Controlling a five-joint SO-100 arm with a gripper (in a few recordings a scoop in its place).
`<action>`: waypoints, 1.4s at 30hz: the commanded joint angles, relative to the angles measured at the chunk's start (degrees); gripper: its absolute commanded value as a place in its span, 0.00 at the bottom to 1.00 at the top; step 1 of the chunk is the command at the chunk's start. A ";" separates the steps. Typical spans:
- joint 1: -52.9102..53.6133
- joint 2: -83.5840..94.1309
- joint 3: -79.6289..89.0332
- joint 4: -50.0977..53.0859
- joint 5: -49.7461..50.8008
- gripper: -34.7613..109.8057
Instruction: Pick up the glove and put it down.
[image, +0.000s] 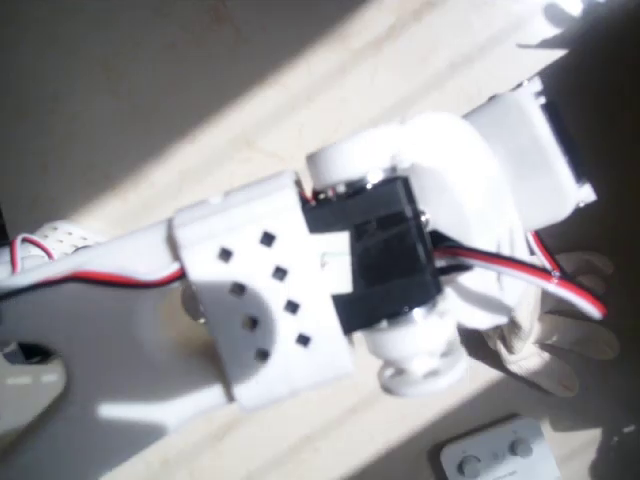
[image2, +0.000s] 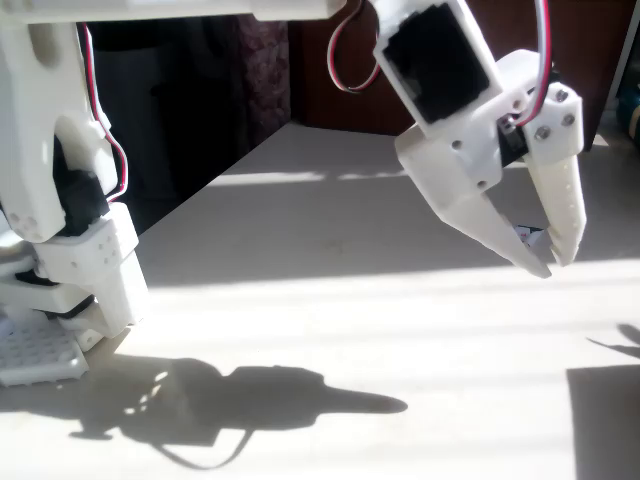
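Observation:
The beige knitted glove (image: 560, 335) lies on the table at the right of the overhead view. Its stubby fingers point right, and the arm's white body and red-and-white cable cover its left part. In the fixed view my white gripper (image2: 549, 264) hangs in the air above the sunlit tabletop, pointing down and to the right. Its fingertips (image2: 540, 266) are together with nothing between them, so it is shut and holds nothing.
A flat white device with round buttons (image: 495, 455) lies near the bottom edge, below the glove. The arm's base (image2: 70, 260) stands at the left of the fixed view. A small pale object (image2: 525, 236) sits on the table behind the fingertips. The arm's shadow (image2: 260, 400) falls on the table.

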 joint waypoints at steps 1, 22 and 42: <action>-0.18 8.61 6.15 -1.05 -0.44 0.26; -0.18 47.02 48.60 -1.14 -0.44 0.26; -0.18 79.89 71.81 -0.70 -0.44 0.26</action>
